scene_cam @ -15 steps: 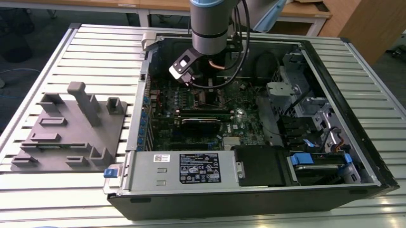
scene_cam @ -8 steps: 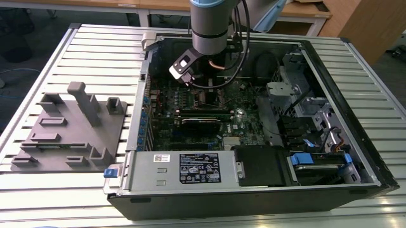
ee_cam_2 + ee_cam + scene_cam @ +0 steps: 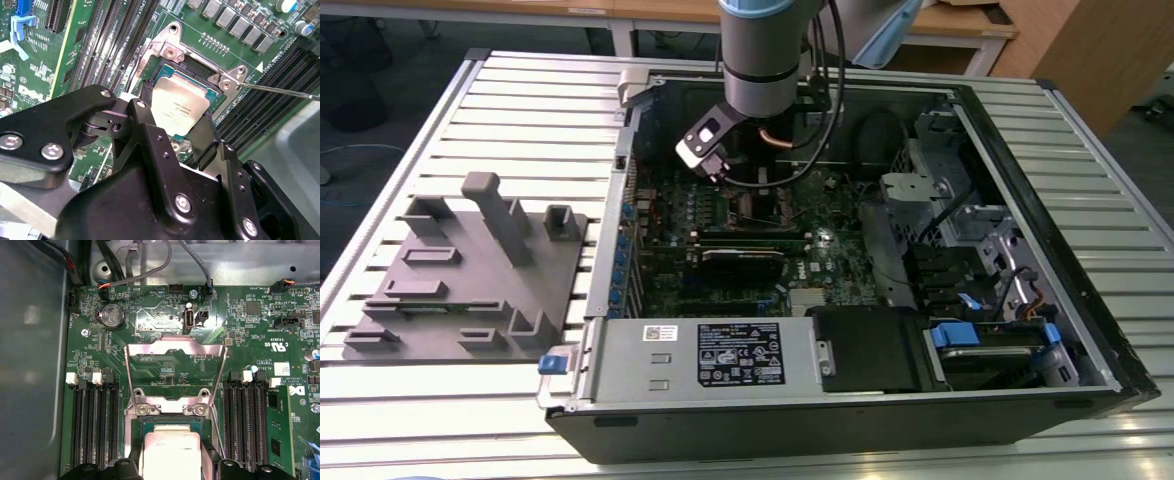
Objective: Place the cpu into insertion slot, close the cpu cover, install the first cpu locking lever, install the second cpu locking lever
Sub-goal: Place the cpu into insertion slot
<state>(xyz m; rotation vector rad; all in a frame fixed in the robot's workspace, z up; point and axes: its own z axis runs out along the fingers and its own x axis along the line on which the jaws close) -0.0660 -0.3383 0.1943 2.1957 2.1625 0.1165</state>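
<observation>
The cpu (image 3: 180,106), its dull silver top facing up, sits between the two black fingers (image 3: 145,117) of the tool (image 3: 175,124), which are pressed in against its opposite edges, pinching it. The chip is right at the insertion slot (image 3: 195,62), inside the slot's black frame; whether it is fully seated or just above the contacts I cannot tell. In the first wrist view the same chip shows between the finger ends, with the cpu cover (image 3: 175,346) swung open and standing up behind the slot (the green board is visible through its square window). The cover's hinge bracket (image 3: 170,409) lies along the slot's far edge. A thin locking lever (image 3: 280,91) juts away from one corner of the bracket, unlatched. Rows of long black memory slots (image 3: 95,425) flank the slot on both sides, and a coin battery (image 3: 112,316) sits further off on the motherboard (image 3: 250,340). In the exterior view the arm (image 3: 761,60) reaches down into an open computer case (image 3: 1067,200) lying on a slatted tabletop (image 3: 520,100). A grey moulded fixture (image 3: 467,290) rests beside the case, to the exterior view's left.
</observation>
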